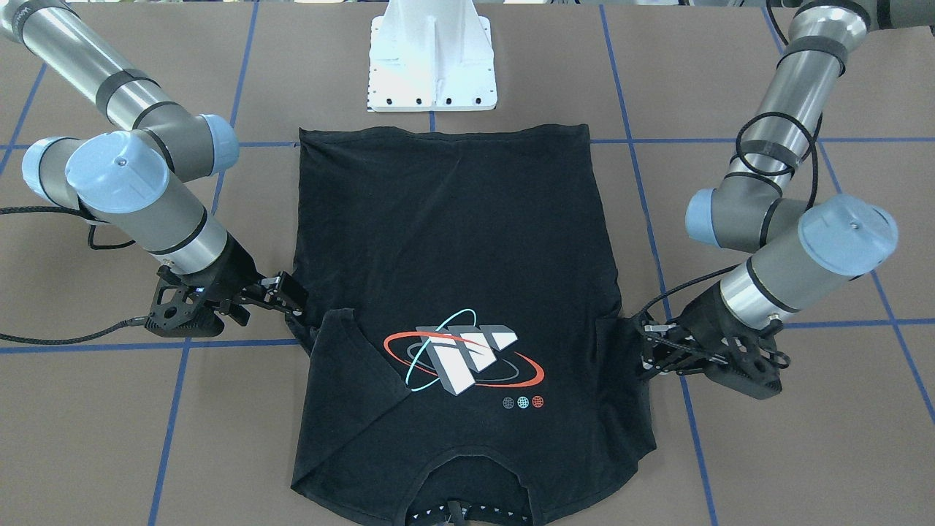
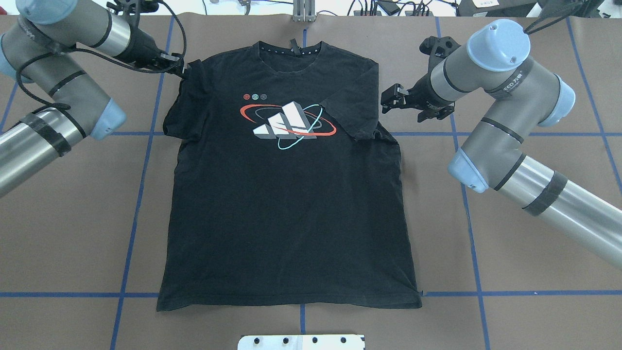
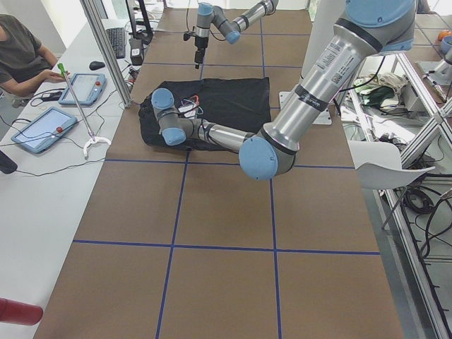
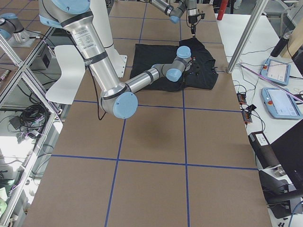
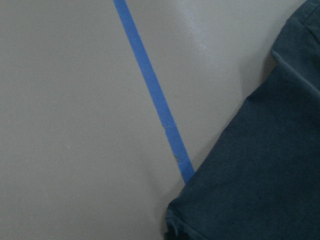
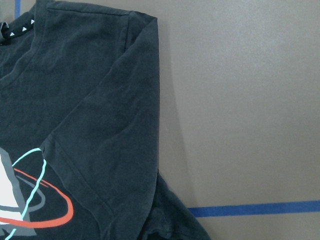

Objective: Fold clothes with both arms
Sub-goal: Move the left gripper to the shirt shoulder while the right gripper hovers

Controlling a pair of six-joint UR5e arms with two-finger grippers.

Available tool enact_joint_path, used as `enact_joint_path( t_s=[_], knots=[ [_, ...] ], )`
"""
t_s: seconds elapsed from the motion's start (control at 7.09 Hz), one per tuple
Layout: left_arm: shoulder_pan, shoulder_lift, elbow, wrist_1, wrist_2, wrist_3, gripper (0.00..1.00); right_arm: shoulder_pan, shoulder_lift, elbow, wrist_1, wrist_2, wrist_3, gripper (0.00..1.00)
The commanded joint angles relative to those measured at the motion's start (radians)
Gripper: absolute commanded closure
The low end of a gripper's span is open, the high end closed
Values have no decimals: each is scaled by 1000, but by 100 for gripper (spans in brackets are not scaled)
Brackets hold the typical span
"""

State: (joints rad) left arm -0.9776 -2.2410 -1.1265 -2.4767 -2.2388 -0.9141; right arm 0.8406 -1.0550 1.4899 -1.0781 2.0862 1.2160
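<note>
The black T-shirt point(image 1: 453, 241) lies flat, logo side up, with its collar at the edge away from my base; it also shows in the overhead view point(image 2: 286, 209). The sleeve point(image 2: 347, 104) on my right side is folded inward next to the logo point(image 2: 286, 121). My right gripper point(image 2: 386, 98) is open and empty, just off that folded edge; it also shows in the front-facing view point(image 1: 298, 298). My left gripper point(image 2: 185, 73) is raised at the other sleeve's shoulder edge. In the front-facing view, the left gripper point(image 1: 641, 351) has its jaws shut on the cloth.
The white pedestal base point(image 1: 432, 66) stands just past the shirt's hem. Blue tape lines point(image 2: 141, 194) cross the brown table. In the left side view, tablets point(image 3: 42, 127) and a seated person point(image 3: 21, 49) are at a side desk beyond the table edge.
</note>
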Motion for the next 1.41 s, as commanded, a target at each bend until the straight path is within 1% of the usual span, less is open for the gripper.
enact_joint_path(
  t_s=[0.0, 0.14, 0.28, 0.42, 0.56, 0.71, 0.85, 0.99, 1.13, 1.27],
  knots=[
    [109, -99, 37, 37, 126, -92, 100, -2, 1, -10, 1, 0, -1, 0],
    [117, -115, 59, 38, 160, -94, 100, -2, 0, -11, 1, 0, 0, 0],
    [126, -115, 60, 36, 160, -95, 83, -2, 0, -17, 1, 0, -1, 0],
    [126, -117, 53, 35, 171, -97, 1, -5, 1, -17, 3, -2, 5, 0],
    [125, -115, 47, 35, 177, -100, 1, -11, 4, -16, 3, -29, 23, 0],
    [122, -105, 16, 35, 177, -100, 1, -18, 3, -2, 3, -50, 80, 0],
    [120, -66, -51, 35, 177, -103, 1, -62, -6, 44, 3, -127, 223, 0],
    [120, 27, -170, 35, 176, -120, 0, -125, -63, 132, -5, -184, 322, 0],
    [122, 113, -278, 35, 176, -129, 1, -217, -176, 273, -5, -307, 414, 1],
    [123, 145, -317, 35, 176, -150, 1, -301, -304, 422, -8, -390, 487, 1]
  ],
)
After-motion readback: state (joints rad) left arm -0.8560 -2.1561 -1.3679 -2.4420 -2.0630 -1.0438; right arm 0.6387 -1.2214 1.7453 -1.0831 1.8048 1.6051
